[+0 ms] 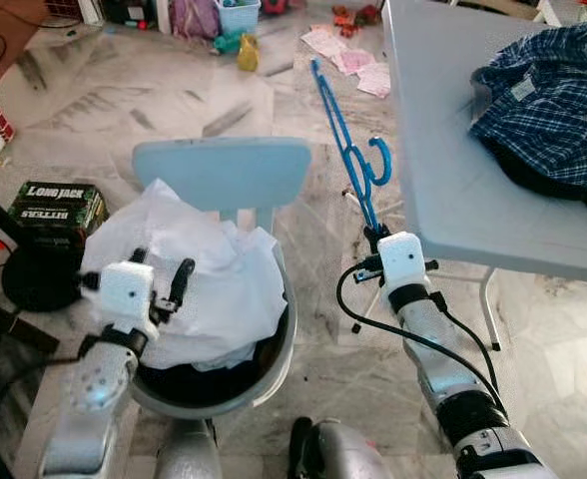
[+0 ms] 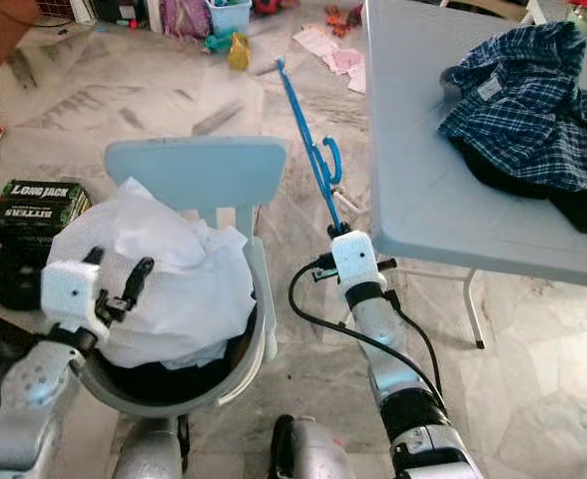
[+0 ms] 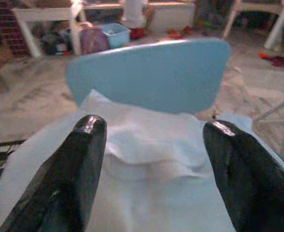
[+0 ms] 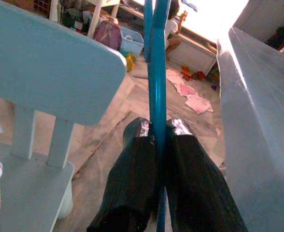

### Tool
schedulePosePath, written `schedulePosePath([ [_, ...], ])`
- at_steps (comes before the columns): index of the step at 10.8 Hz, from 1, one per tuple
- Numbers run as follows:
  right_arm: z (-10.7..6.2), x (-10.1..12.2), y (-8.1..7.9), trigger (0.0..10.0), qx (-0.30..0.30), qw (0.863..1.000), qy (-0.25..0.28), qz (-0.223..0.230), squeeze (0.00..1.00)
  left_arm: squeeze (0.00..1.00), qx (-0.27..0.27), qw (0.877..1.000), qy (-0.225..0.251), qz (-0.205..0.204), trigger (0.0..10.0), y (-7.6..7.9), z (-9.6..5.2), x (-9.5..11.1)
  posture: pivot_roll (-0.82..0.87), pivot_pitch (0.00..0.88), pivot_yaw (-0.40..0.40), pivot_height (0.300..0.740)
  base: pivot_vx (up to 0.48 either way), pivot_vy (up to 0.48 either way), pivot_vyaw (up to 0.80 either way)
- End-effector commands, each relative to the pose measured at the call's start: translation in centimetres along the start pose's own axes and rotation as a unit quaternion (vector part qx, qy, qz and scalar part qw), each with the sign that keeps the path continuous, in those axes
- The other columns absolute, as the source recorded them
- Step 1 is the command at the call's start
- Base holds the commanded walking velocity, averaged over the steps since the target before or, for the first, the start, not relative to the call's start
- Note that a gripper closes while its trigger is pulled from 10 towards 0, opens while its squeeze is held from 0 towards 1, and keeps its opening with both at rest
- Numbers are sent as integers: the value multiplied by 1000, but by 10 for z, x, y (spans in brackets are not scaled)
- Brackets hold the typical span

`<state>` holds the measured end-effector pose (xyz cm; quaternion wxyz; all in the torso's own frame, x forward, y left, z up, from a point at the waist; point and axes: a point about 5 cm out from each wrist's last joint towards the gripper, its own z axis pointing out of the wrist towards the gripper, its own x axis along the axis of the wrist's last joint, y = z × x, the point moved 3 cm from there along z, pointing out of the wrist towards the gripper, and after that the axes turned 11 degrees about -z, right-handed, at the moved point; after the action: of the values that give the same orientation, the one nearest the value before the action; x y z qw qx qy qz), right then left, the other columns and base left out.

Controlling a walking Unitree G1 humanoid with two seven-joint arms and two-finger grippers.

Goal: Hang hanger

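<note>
A blue plastic hanger [image 1: 350,150] stands almost upright in the gap between the chair and the table, its hook curling toward the table. My right gripper [image 4: 157,133] is shut on the hanger [image 4: 155,72] low on its bar. A white garment [image 1: 199,264] lies heaped in a basket in front of the backrest of a pale blue chair [image 1: 224,172]. My left gripper [image 1: 164,284] hovers open just above the white garment [image 3: 151,159], its fingers [image 3: 77,164] spread wide and holding nothing.
A grey table [image 1: 443,170] at the right carries a blue plaid shirt [image 1: 553,95] over dark cloth. A round basket rim [image 1: 264,374] sits under the white garment. A green box [image 1: 54,210] lies on the floor at left. Toys and papers [image 1: 348,55] litter the far floor.
</note>
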<state>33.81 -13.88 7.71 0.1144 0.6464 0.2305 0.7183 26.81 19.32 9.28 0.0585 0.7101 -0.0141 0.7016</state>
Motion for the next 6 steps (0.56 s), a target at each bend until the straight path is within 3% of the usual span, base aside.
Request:
schedulePosePath([
  [1, -1, -1, 5, 10000, -8, 1000, 1, -2, 0, 0, 9, 1000, 15, -9, 10000, -2, -1, 7, 133, 180, -101, 740, 0, 0, 0],
  [2, 0, -1, 5, 10000, -7, 1000, 1, -3, 0, 0, 12, 1000, 21, -13, 10000, -2, 1, 10, 137, 177, -105, 740, 0, 0, 0],
  [6, 0, 0, 4, 10000, -6, 1000, 4, -1, 0, 0, 21, 999, 34, -22, 10000, -5, 5, 18, 135, 176, -105, 740, 318, 0, 0],
])
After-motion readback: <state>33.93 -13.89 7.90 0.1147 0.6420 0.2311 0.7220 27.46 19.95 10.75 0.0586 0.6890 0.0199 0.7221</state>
